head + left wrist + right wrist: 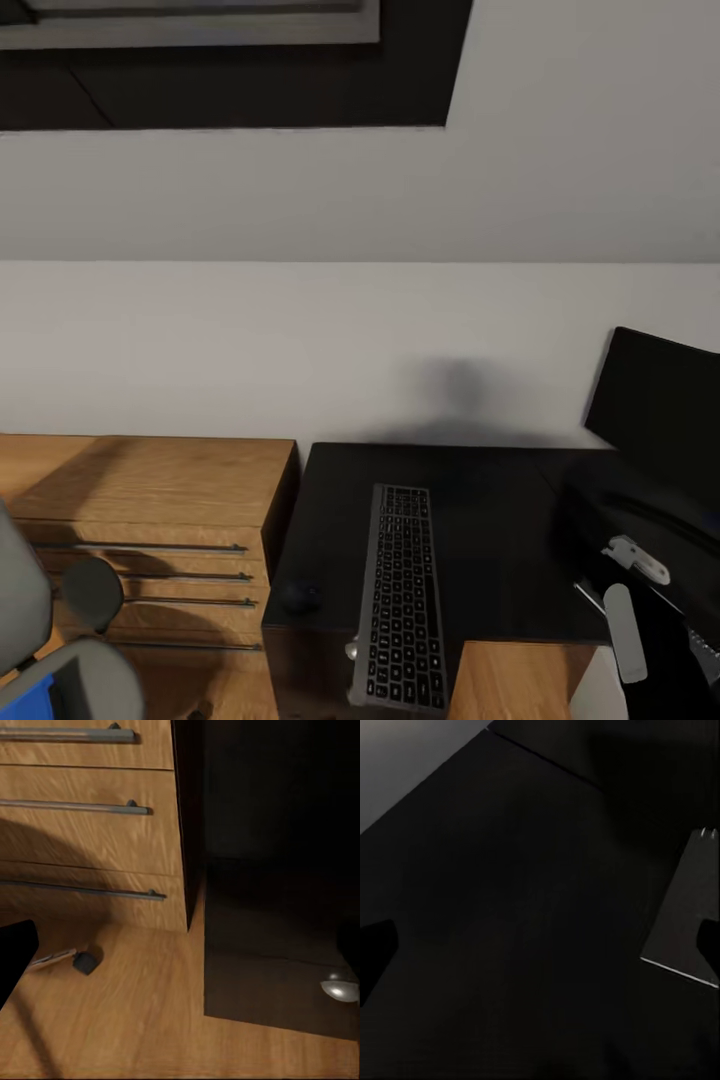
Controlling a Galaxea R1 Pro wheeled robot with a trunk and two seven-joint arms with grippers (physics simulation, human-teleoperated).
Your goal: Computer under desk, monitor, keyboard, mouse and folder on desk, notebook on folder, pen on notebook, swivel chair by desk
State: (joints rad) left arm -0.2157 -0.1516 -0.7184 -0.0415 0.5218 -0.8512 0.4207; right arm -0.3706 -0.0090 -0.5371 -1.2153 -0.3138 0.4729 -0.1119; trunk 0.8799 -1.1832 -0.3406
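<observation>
The black desk (480,520) stands against the grey wall. On it the keyboard (400,600) lies lengthwise, its near end sticking out past the front edge. The small black mouse (299,597) sits near the desk's front left corner. The monitor (665,410) stands at the right. At the lower left is the swivel chair (70,660) with the blue folder (25,700) on its seat. My right arm (650,600) reaches over the desk's right part; the right gripper (540,952) is open above the bare desktop. My left gripper (180,952) hangs open, low by the drawer unit's silver knob (341,988). Computer, notebook and pen are out of view.
A low wooden drawer cabinet (150,520) adjoins the desk on the left, its metal handles (82,807) close to my left gripper. A chair castor (84,962) rests on the wood floor (135,1027). A dark flat sheet with a pale edge (682,922) lies near the right gripper.
</observation>
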